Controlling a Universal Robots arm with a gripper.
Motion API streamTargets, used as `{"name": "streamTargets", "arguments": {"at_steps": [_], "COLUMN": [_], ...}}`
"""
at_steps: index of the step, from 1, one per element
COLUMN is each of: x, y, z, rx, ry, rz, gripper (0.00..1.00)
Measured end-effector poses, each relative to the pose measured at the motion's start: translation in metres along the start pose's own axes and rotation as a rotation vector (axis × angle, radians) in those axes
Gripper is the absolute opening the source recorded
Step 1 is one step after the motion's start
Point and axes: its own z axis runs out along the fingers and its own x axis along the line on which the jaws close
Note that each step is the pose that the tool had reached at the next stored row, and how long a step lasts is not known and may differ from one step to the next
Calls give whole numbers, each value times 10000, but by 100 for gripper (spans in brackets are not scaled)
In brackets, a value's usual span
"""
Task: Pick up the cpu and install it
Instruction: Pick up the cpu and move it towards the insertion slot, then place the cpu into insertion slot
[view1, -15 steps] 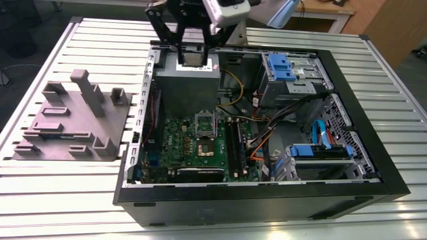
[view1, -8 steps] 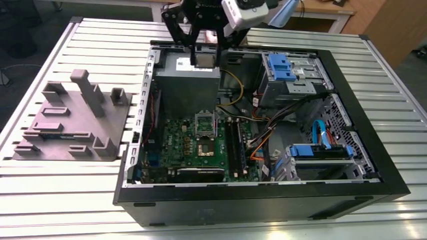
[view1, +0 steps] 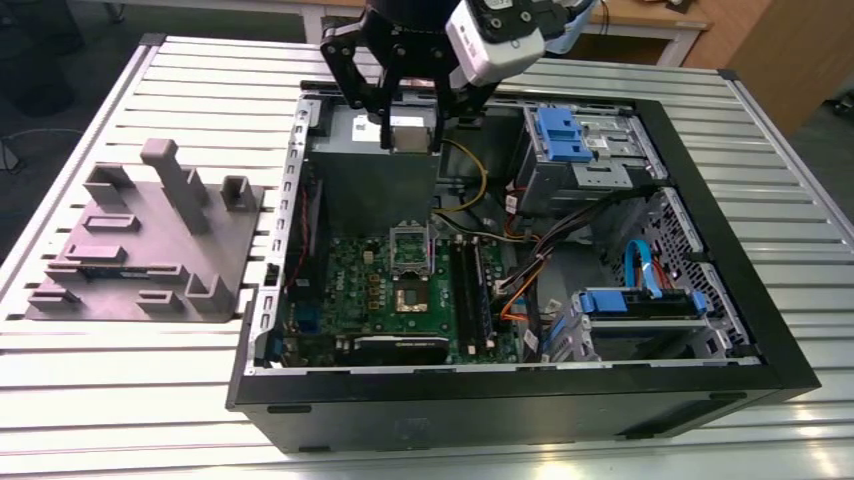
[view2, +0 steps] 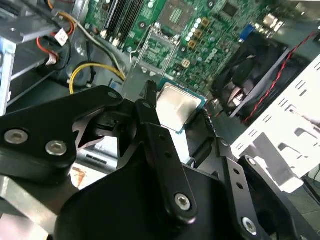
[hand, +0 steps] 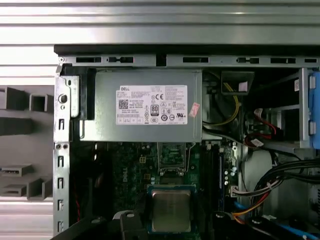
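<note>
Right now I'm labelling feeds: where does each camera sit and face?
Exterior view: off the arm, looking down into the computer case; the gripper shows.
Second wrist view: on the arm, past black gripper links toward the green board.
First wrist view: on the arm, facing the grey box.
All three share the cpu.

Robotics lab: slotted aluminium bench (view1: 120, 400), opened computer case (view1: 467, 412), grey fixture block (view1: 134, 255), wooden desks (view1: 654, 25) behind.

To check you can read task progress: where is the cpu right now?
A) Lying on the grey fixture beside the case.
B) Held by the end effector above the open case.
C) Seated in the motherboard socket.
B: the cpu sits gripped in the end effector, raised above the motherboard.
</note>
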Motion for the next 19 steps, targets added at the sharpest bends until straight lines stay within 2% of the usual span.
{"name": "streamTargets", "arguments": {"at_steps": [14, 19], "x": [-1, -2], "y": [-18, -31], "z": [27, 80], "rx": [0, 0], "ry": [-1, -1], "rz": [0, -1], "gripper": [47, 47]}}
